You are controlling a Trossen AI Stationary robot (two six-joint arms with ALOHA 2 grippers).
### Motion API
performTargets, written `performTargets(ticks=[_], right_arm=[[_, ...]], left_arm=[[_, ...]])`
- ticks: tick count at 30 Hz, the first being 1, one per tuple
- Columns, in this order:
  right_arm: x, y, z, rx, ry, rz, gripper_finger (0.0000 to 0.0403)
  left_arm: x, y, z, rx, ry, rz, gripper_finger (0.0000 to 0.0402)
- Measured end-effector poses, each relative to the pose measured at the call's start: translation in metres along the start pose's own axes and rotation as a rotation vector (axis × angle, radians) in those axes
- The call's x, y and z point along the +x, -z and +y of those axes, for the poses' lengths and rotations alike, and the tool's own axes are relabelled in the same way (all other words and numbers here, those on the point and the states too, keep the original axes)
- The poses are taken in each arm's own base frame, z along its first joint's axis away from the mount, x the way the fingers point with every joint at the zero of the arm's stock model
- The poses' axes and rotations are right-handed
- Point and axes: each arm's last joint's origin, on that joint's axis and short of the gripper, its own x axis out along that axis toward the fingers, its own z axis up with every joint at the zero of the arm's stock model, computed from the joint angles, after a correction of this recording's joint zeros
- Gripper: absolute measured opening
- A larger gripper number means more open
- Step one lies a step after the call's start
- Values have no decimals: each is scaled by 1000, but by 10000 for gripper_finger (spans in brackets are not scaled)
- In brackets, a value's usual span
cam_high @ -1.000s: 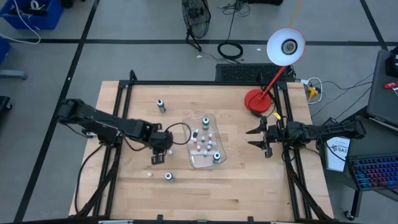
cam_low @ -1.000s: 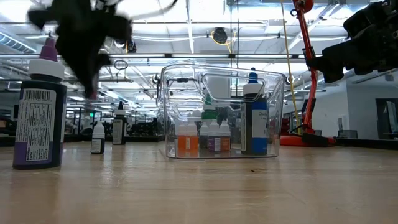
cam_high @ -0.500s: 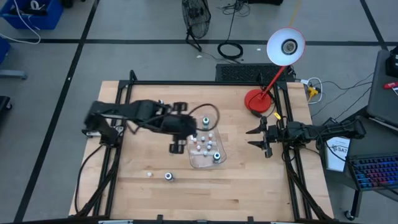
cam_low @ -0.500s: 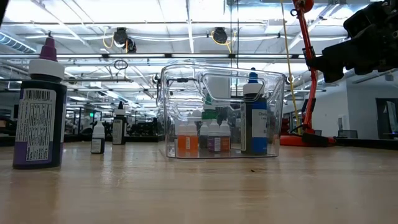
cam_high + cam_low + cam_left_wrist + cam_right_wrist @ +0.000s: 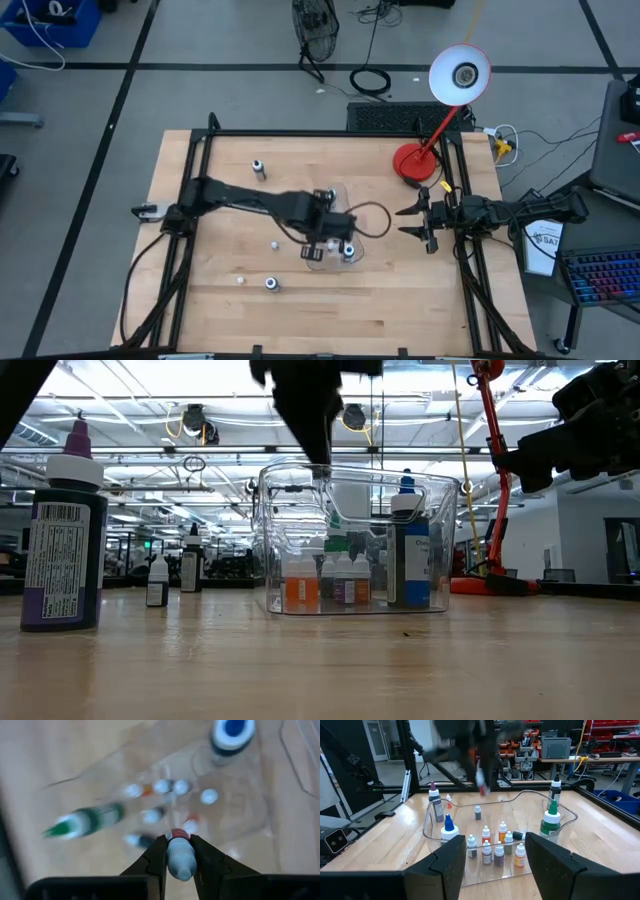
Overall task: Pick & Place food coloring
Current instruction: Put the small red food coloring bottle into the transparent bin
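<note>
Overhead we see a pale wooden table [image 5: 400, 290] in a black frame, standing on a grey floor crossed by dark tape lines. A red desk lamp [image 5: 430, 130] sits at the far right corner, with a keyboard [image 5: 385, 118] just behind the table edge and a coiled cable [image 5: 370, 80] on the floor.

The left gripper [image 5: 322, 240] hangs over the clear tray [image 5: 352, 258] near mid-table. Its fingers [image 5: 152, 862] are clamped on a small pale bottle [image 5: 180, 860] with a red band, held above the tray. Below it we see more food coloring bottles [image 5: 165, 787] inside the tray: several white-capped small ones, a blue-capped bottle [image 5: 231, 732] and a green-capped bottle [image 5: 85, 820] that stands upright.

Outside the tray we count loose bottles on the wood: one toward the far left [image 5: 259, 168], two near the front edge [image 5: 271, 284], one tiny one just left of the tray [image 5: 273, 243]. At table height a tall dark bottle with a purple tip [image 5: 65, 535] stands at left.

The right gripper [image 5: 418, 221] waits at the right table edge, fingers apart, holding nothing.

Beyond the table we see ceiling light strips, shelving and a workbench [image 5: 560, 762].
</note>
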Motion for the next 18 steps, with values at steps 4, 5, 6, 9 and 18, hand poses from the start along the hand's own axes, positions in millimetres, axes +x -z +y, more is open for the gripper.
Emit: performTargets(ticks=[4,5,6,9,18], right_arm=[[0,0,0,0,0,0,193],[0,0,0,0,0,1,194],[0,0,0,0,0,1,194],[0,0,0,0,-1,1,193],[0,0,0,0,0,1,194]], left_arm=[[31,10,-9,-1,49,5,65],[37,12,-10,-6,50,17,65],[42,15,-11,-14,52,34,65],[53,20,-17,-15,85,50,65],[68,25,-22,-2,205,34,65]])
